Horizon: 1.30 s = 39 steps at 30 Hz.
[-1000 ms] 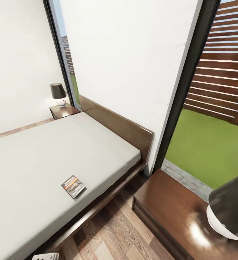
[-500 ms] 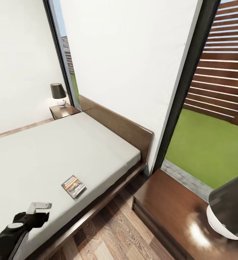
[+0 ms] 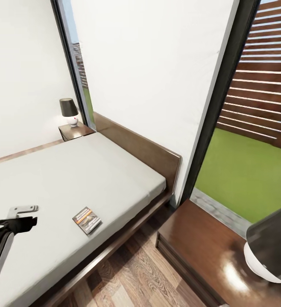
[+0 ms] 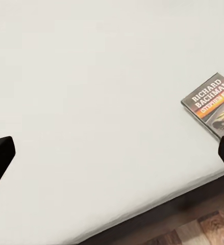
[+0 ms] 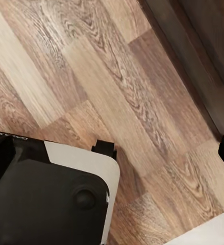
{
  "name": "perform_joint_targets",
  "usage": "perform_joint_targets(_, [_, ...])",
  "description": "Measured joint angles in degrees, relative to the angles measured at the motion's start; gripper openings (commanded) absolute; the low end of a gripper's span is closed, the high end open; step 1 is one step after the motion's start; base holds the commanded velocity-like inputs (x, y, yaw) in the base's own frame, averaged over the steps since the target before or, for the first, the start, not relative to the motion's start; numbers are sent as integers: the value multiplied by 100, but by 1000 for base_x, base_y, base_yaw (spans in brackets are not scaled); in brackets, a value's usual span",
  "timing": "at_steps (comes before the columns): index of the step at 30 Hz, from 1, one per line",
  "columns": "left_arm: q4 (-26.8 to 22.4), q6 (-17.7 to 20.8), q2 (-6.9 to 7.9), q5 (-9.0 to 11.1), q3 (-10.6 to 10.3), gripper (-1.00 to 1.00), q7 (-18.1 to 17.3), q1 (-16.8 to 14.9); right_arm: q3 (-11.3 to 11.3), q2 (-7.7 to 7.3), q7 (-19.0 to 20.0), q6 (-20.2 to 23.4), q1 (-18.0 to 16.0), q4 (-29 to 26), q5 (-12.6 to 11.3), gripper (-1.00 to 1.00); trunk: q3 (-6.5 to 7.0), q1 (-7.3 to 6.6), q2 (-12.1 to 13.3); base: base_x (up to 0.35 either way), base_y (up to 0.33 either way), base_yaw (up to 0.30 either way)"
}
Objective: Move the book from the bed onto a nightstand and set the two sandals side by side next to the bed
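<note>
Now left gripper (image 3: 23, 215) farther over bed (image 3: 51, 179), left of book (image 3: 87, 220).

White walls (image 3: 153, 64), wood-plank floor (image 3: 136, 273), tall windows (image 3: 251, 128) showing grass and fence.

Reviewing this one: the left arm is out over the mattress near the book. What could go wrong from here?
1. The book lies flat and thin on the soft mattress, so the left gripper may push it along rather than get under it.
2. It lies close to the bed's near edge, so a nudge could slide it onto the wood floor.
3. The near nightstand carries a lamp, which the arm might bump while placing the book.
</note>
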Motion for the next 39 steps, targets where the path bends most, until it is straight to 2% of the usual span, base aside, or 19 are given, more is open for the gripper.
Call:
perform_joint_targets(7, [1,0,111,5,120,100,-37,-40,12,149,-589,32,-2,-682,-7,100,0,0,0,0,0,0])
perform_joint_targets(13, [1,0,156,5,142,100,-40,-51,16,254,-830,40,-6,-851,-8,100,0,0,0,0,0,0])
perform_joint_targets(26, [-3,-2,195,6,152,100,-27,-59,28,311,-933,16,-1,-893,-14,100,0,0,0,0,-76,10])
perform_joint_targets(39, [-5,-1,203,7,154,100,-12,-58,42,398,-944,12,-1,-796,-11,100,-4,0,0,0,-213,217])
